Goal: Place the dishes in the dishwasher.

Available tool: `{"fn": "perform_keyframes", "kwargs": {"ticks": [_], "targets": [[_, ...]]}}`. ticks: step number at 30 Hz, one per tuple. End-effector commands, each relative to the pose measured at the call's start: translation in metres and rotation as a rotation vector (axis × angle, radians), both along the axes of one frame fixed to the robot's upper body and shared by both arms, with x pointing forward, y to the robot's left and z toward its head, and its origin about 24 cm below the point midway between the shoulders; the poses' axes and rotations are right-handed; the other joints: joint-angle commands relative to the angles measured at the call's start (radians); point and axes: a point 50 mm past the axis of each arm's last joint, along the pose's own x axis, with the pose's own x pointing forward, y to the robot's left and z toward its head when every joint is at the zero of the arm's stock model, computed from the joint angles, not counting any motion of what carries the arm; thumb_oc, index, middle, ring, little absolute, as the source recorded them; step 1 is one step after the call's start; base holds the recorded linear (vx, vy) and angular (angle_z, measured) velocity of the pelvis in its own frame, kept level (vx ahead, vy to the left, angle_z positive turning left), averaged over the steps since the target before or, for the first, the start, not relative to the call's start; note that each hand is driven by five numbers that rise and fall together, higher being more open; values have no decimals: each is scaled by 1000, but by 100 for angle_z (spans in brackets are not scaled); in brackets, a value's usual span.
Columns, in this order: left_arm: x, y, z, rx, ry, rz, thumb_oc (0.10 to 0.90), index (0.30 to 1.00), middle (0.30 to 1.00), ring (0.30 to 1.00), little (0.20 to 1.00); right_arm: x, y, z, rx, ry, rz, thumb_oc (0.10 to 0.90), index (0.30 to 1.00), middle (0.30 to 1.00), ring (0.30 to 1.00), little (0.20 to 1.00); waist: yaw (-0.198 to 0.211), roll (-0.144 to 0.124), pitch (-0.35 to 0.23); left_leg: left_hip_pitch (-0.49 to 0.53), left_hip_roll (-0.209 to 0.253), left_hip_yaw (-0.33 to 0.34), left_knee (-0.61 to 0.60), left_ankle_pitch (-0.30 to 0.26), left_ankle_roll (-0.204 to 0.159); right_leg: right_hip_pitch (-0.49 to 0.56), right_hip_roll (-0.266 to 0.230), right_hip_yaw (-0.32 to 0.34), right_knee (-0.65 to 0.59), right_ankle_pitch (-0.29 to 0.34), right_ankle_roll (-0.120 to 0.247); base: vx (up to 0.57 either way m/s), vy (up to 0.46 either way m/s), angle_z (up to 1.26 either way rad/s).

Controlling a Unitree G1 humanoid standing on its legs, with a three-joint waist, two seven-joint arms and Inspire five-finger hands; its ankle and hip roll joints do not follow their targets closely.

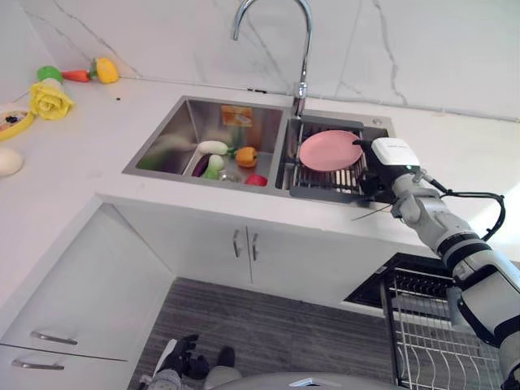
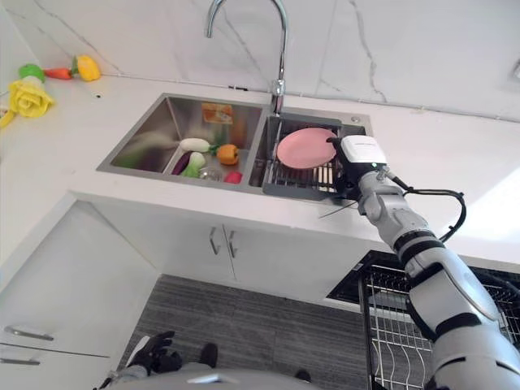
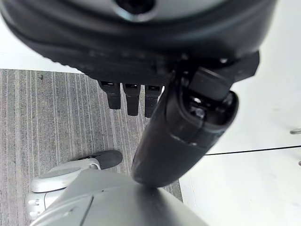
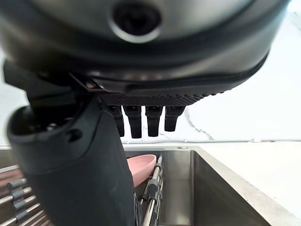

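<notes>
Pink plate (image 1: 329,149) lies flat on the dark rack (image 1: 325,180) in the sink's (image 1: 162,146) right basin. Right hand (image 1: 375,180) hovers at the plate's right edge, fingers straight and apart, nothing held; plate sits just left of it. Left hand (image 3: 129,96) hangs low by the floor, relaxed, far off. Dishwasher rack (image 1: 439,341) is down to the right.

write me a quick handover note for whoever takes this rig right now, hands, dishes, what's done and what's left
Right hand: over the sink's right basin, at the rim of the pink plate, fingers straight and relaxed, holding nothing.
Left hand: hanging low near the floor, open and idle.
Pink plate: lying on the wire rack in the right basin, not yet lifted.
Dishwasher rack: pulled out at lower right, no dishes on it.
Left basin: toy vegetables, not part of the job.
Done: reach to the plate. Left: grasp the plate, carry it down, set it in the dishwasher rack.
</notes>
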Motion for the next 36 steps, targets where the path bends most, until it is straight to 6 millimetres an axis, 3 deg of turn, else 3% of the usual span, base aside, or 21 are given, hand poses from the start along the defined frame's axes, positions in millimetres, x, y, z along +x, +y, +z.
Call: {"fn": "perform_keyframes", "kwargs": {"ticks": [1,11,12,13,14,24,36], "targets": [[22,-15,5,-2,-62,-171,800,900,900,900,900,24,1,75,-64,-244,-32,800,900,900,900,900,36,-17,26,33,-32,41,4,-66,31,-6,-38,12,20,-94,28,9,-13,21],[30,-19,5,2,-80,-179,800,900,900,900,900,22,-24,80,-90,-267,-150,800,900,900,900,900,65,8,47,-6,-47,10,7,-50,20,-4,-47,-35,22,-100,29,15,-15,13],[31,-19,6,3,-82,-180,800,900,900,900,900,21,-25,81,-100,-274,-152,587,580,580,580,580,66,10,47,-7,-48,7,6,-49,19,-4,-48,-40,22,-100,29,20,-9,23],[32,-19,6,4,-85,-181,800,900,900,900,900,21,-25,81,-109,-279,-153,530,495,495,495,495,67,12,47,-8,-49,6,6,-49,19,-3,-48,-42,21,-102,30,20,-13,23],[31,-19,6,6,-84,-185,800,900,900,900,900,21,-25,81,-119,-288,-150,400,300,300,300,300,69,13,46,-8,-49,4,5,-49,18,-2,-48,-46,21,-103,29,15,-15,15],[30,-20,5,19,-78,-230,800,900,900,900,900,22,-5,78,-222,-307,-42,400,300,300,300,300,64,5,39,9,-45,10,4,-62,20,13,-43,-39,17,-115,27,4,-4,2],[27,-12,6,60,-64,-240,800,900,900,900,900,18,21,113,-107,-514,79,400,300,300,300,300,34,-5,14,44,-39,45,4,-82,29,25,-47,-19,17,-114,28,-3,2,0]]}}
